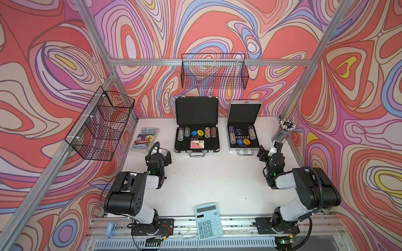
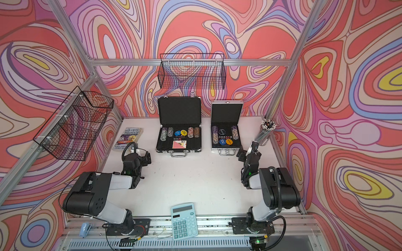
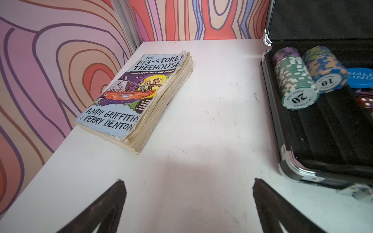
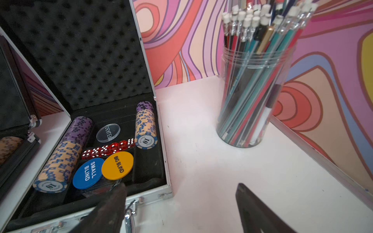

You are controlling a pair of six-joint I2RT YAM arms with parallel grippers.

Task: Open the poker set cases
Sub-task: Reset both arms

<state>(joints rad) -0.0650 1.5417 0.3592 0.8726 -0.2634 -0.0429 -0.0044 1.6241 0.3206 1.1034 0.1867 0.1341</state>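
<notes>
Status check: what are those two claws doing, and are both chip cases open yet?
Left gripper open, empty. Right gripper open, empty. Black case and silver case both open, lids up. Nothing blocking.

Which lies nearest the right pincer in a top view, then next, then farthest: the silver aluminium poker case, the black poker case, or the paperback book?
1. Silver aluminium poker case: just beside the right pincer, lid up.
2. Black poker case: further to its left, past the silver one.
3. Paperback book: farthest, on the far left side.
</notes>
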